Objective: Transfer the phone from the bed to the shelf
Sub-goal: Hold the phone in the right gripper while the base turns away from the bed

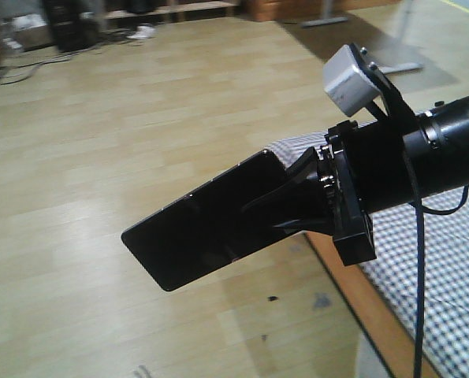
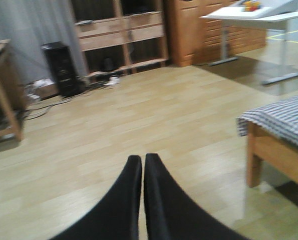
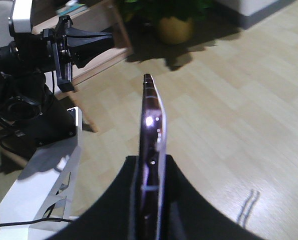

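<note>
Pickup looks done: the right claw [image 3: 152, 165] grips the phone [image 1: 206, 228] clear of the bed [image 1: 455, 260], the left claw [image 2: 142, 162] is clenched empty, the far shelf [image 2: 121, 34] not yet reached.

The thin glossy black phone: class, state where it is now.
Front view: the thin black phone is held above the pale wooden floor between the right arm's fingers, just off the gingham-covered bed.

The place looks like a home bedroom. A bed in black-and-white checked cloth [image 2: 284, 117] on a brown wooden frame stands on a pale wood-laminate floor [image 2: 138, 115], alongside a light wooden shelving unit [image 2: 121, 32], an orange-brown panelled wooden cabinet [image 2: 189, 30] and a leafy plant in a yellow pot [image 3: 175, 27].
</note>
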### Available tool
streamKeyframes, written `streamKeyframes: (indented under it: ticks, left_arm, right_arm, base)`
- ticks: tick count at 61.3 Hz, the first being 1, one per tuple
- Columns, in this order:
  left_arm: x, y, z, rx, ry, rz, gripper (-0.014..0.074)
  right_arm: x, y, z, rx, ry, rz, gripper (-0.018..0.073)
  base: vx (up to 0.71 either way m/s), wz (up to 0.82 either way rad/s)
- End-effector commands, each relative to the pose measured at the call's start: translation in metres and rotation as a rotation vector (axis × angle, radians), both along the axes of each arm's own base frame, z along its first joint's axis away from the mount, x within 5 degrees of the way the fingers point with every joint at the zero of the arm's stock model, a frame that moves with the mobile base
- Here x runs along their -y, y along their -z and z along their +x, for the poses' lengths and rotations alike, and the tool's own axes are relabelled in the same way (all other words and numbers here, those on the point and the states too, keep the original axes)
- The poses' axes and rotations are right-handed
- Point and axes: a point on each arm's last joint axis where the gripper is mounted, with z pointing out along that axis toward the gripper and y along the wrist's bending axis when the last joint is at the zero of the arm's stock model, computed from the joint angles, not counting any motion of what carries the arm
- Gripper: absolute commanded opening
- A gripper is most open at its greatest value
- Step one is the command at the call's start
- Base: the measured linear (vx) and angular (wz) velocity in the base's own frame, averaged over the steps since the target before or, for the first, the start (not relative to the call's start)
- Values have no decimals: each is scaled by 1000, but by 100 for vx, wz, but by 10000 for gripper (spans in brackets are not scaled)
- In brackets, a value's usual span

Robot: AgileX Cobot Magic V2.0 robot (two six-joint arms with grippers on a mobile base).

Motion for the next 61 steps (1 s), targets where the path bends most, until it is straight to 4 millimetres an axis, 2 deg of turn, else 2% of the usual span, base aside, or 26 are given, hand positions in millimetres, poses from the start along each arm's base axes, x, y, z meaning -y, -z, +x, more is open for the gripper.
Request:
streamKeyframes:
  ticks: [1, 23, 61]
  left_arm:
    - [0, -15, -1, 99, 1, -18, 1]
    - [0, -15, -1, 99, 1, -18, 1]
    - [0, -15, -1, 99, 1, -18, 1]
  right_arm:
    - [-1, -21, -13, 8, -49, 90, -3]
    - [-1, -21, -13, 8, -49, 90, -3]
    - [-1, -21, -13, 8, -49, 90, -3]
  base:
    - [-10, 83]
    - [-6, 55]
    - [4, 7]
